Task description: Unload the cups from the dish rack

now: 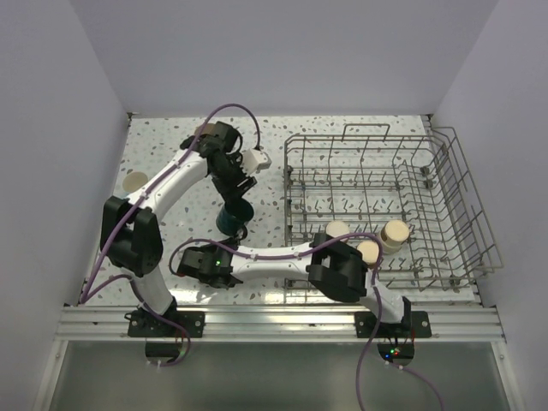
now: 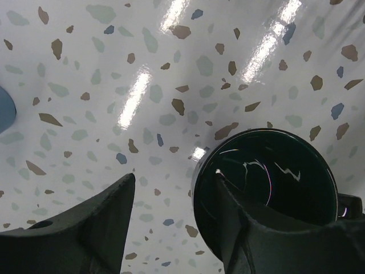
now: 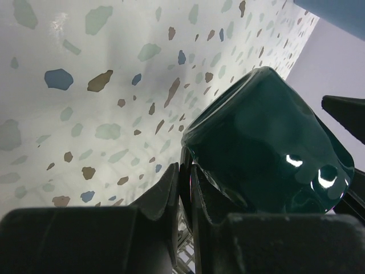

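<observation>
Left gripper (image 2: 171, 180) released, jaws wide, over the teal mug (image 1: 233, 220), one finger (image 2: 256, 240) at its rim; mug held tilted above the table (image 1: 360, 124), at 9 o'clock from the rack (image 1: 469, 193). Right gripper (image 3: 185, 171) clenched on the mug at its 7 o'clock; three beige cups (image 1: 395, 233) in the rack along its 6 o'clock edge; another cup (image 1: 134, 181) on the table at the mug's 10 o'clock.

Through the left wrist camera I look down on a glossy white worktop (image 2: 171, 68) flecked with brown, blue and grey-green chips. A dark teal glazed mug (image 2: 268, 177) is held tilted in the air at lower right, its mouth facing the lens. The left jaws stand apart: one dark finger overlaps the mug's rim, the other hangs over bare worktop. A pale blue edge (image 2: 4, 108) shows at far left.
</observation>
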